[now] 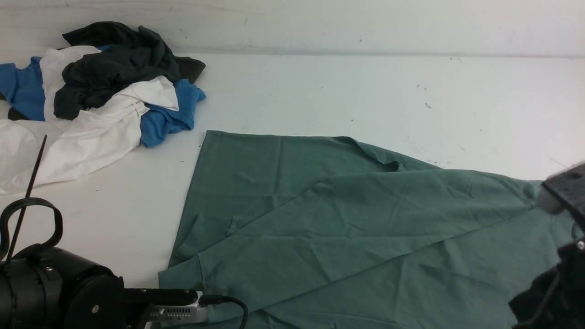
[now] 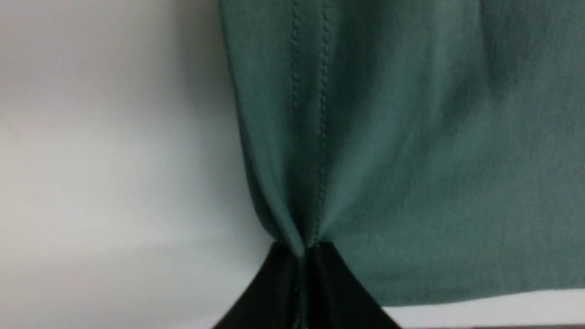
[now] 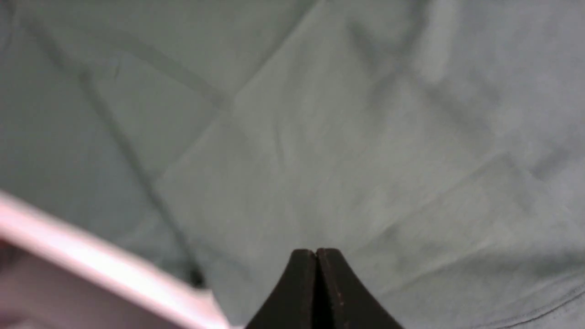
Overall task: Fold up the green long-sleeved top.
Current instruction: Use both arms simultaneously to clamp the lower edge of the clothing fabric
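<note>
Lying spread flat on the white table (image 1: 365, 91), the green long-sleeved top (image 1: 283, 173) sits to the right of the heap of clothes (image 1: 100, 96) and nearer the robot than that heap, close to it but not touching. The heap is made up of dark grey, white and blue garments. One sleeve (image 1: 365, 228) is laid diagonally across the body of the top, with creases running along it. The left gripper (image 2: 304, 251) is clamped on the top: its black jaws are pressed together on a pinch of the double-stitched hem (image 2: 311, 114), and the cloth gathers into folds at the pinch. The right gripper (image 3: 316, 251) has its jaws pressed together with nothing between them, over green cloth. That view is blurred, so contact with the cloth cannot be judged.
</note>
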`<state>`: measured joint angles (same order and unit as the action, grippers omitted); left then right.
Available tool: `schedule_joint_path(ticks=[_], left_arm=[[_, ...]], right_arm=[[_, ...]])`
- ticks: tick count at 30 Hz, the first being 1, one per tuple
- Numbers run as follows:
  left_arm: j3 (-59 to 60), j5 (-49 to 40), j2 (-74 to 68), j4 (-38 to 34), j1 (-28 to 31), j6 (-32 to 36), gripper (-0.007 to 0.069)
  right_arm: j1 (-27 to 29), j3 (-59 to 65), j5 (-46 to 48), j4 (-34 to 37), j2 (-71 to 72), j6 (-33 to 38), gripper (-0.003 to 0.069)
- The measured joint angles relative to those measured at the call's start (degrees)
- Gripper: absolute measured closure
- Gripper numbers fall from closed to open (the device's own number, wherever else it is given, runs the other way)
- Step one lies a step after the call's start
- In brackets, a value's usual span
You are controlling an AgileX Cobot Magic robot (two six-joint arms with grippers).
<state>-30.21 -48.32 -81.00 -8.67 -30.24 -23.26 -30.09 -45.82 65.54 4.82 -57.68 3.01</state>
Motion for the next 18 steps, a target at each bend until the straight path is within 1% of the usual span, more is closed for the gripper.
schedule_joint_path(ticks=[2,4,7,8,9,10,12,14,15,16,18], left_arm=[[-0.8,-3.1,1.9,2.2,0.0,-0.3,0.0608],[-1.5,-4.5,3.2,2.9,0.0,-0.7,0.0608],[-2.6,-6.6,6.4,3.4,0.0,-1.1,0.0608],[-2.9,-7.5,8.7,3.6,0.0,-1.2,0.0608],[-3.0,-7.6,9.0,3.6,0.0,-1.2,0.0608],[-3.0,-7.6,10.8,3.6,0.0,-1.4,0.0608],[-3.0,-8.0,12.7,3.6,0.0,-1.8,0.0608],[-3.0,-8.5,14.5,3.7,0.0,-2.5,0.0608],[-3.0,-8.5,14.5,3.7,0.0,-2.6,0.0608],[-3.0,-8.6,15.2,3.7,0.0,-2.9,0.0608],[-3.0,-8.7,15.6,3.6,0.0,-2.9,0.0608]], right_arm=[[-1.3,0.0,2.6,3.2,0.0,5.0,0.0666],[-2.2,0.2,2.7,5.1,0.0,7.2,0.0666],[-5.5,2.9,-1.0,7.3,0.0,8.6,0.0657],[-8.5,6.6,-5.3,7.8,0.0,8.7,0.0639],[-8.9,7.0,-5.3,7.8,0.0,8.7,0.0639],[-11.7,10.7,-8.5,7.7,0.0,8.7,0.0617],[-14.1,13.9,-11.4,7.3,-0.1,8.0,0.0585],[-16.6,16.8,-13.5,5.7,-1.1,5.8,0.0537],[-16.7,17.0,-13.7,5.4,-1.2,5.8,0.0531],[-17.7,18.2,-14.8,3.9,-2.5,4.2,0.0483],[-18.1,18.6,-15.8,2.0,-4.7,3.2,0.0411]])
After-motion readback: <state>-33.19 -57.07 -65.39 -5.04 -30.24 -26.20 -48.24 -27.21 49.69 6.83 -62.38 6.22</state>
